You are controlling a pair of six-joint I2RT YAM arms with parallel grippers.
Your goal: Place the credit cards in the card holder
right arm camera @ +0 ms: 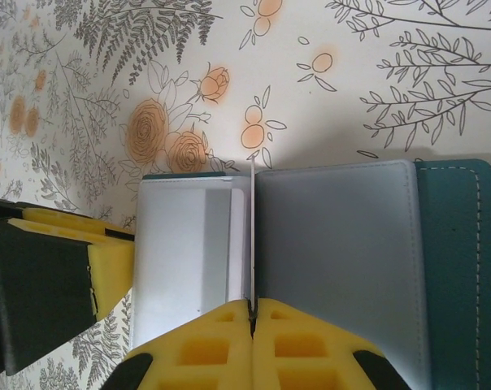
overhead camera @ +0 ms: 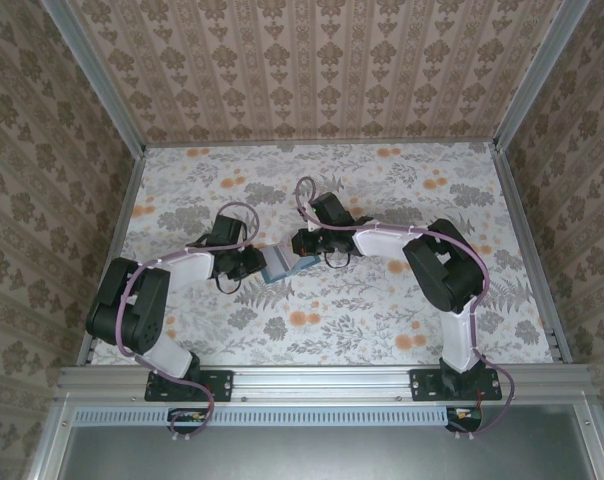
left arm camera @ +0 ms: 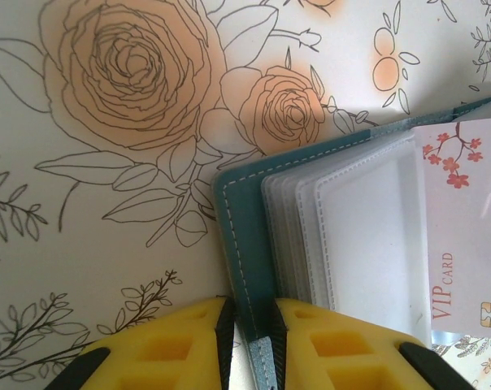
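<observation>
Floral-print tabletop point(overhead camera: 382, 330), and at its middle I've got the teal-blue folding card holder point(overhead camera: 279, 268) lying open, long axis running from one arm to the other. Left gripper point(left arm camera: 249, 325) sits part open around its teal cover edge. Right gripper point(right arm camera: 252, 313) is clamped tight on a pale plastic VIP card point(left arm camera: 465, 227), pointing lengthwise out over the sleeves. The clear sleeves look empty, so I'd say barely started.

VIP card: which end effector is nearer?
Right. The right end effector is shut on the VIP card by its edge; the left end effector is part open at the card holder's teal cover, beside the card.
</observation>
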